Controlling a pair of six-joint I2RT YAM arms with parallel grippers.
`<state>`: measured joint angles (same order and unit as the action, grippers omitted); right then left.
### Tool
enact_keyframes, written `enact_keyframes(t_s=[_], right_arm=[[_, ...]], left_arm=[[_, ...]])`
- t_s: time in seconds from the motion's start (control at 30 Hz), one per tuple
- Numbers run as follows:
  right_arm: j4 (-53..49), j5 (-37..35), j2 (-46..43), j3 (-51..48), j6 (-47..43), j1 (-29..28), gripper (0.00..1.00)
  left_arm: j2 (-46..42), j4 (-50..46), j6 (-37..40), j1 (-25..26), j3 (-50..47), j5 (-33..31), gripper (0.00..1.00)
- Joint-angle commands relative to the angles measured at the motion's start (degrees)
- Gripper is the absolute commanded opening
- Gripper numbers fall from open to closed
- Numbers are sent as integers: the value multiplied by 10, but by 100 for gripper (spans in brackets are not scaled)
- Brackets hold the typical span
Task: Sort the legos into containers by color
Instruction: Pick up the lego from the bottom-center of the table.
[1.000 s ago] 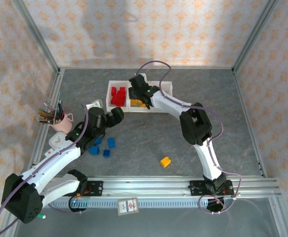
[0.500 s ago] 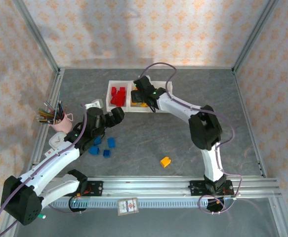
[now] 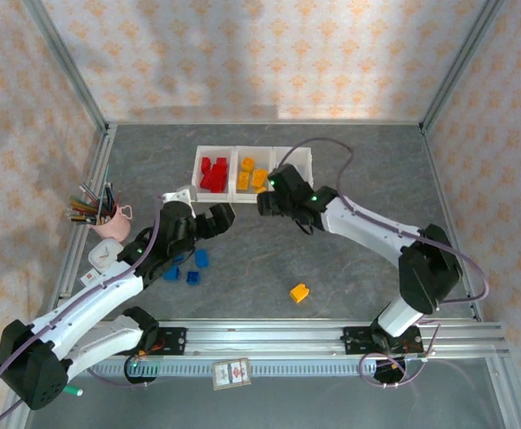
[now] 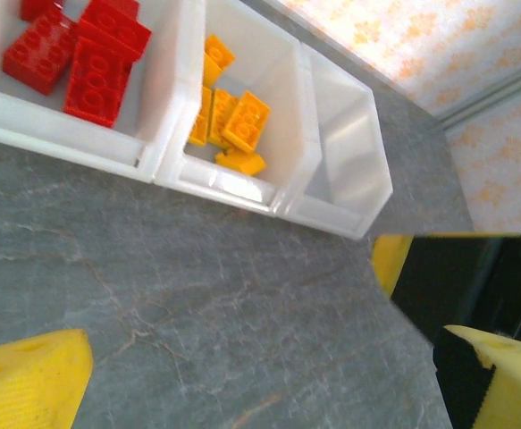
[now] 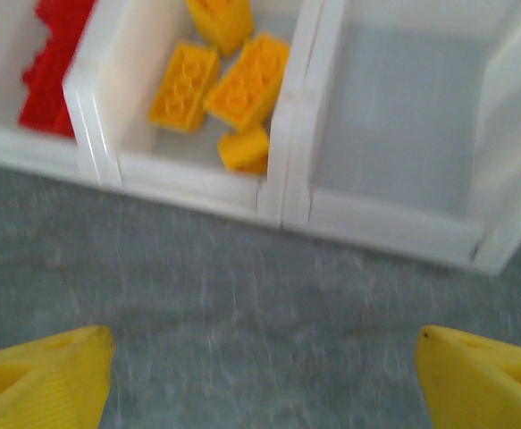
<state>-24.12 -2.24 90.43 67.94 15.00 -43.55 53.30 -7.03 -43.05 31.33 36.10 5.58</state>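
The containers (image 3: 253,168) stand as one white row at the back of the table. Red legos (image 3: 212,172) lie in the left bin, orange legos (image 3: 251,176) in the middle bin, and the right bin (image 3: 298,160) looks bare. Three blue legos (image 3: 191,268) lie on the table under my left arm, and one orange lego (image 3: 299,292) lies alone nearer the front. My left gripper (image 3: 215,219) (image 4: 269,384) is open over bare table. My right gripper (image 3: 269,202) (image 5: 264,375) is open too, just in front of the bins, nothing between its fingers. The right wrist view shows the orange legos (image 5: 233,80) and the bare bin (image 5: 403,116).
A pink cup of pens (image 3: 108,219) stands at the left edge, with a small white object (image 3: 99,257) beside it. Metal frame posts and patterned walls enclose the table. In the left wrist view, the right arm's black and yellow gripper (image 4: 457,277) is close on the right.
My right gripper has pulled back from over the middle bin to the table in front of it, its jaws wider. My left gripper has shifted slightly right.
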Motion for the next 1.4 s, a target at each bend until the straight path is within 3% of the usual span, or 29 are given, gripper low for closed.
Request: enact_keyframes(t_s=[0.0,0.37,0.63,1.03,1.37], right_arm=[[-48,-42,-60,-48,29,-35,87],[-113,-24,-110,-175,144,-128,86],[-111,-6,-114,-236,212,-190,84],[-92,32,-100,-283,223,-201,70],[-85,20,-91,-288,227,-220,59]], left_arm=[[-14,-2,-25,21,-16,-7,99],[-15,5,-71,88,-52,-8,99],[-29,-6,-68,94,-65,12,99],[-30,-8,-66,94,-74,14,99],[-19,-14,-60,94,-63,10,99]])
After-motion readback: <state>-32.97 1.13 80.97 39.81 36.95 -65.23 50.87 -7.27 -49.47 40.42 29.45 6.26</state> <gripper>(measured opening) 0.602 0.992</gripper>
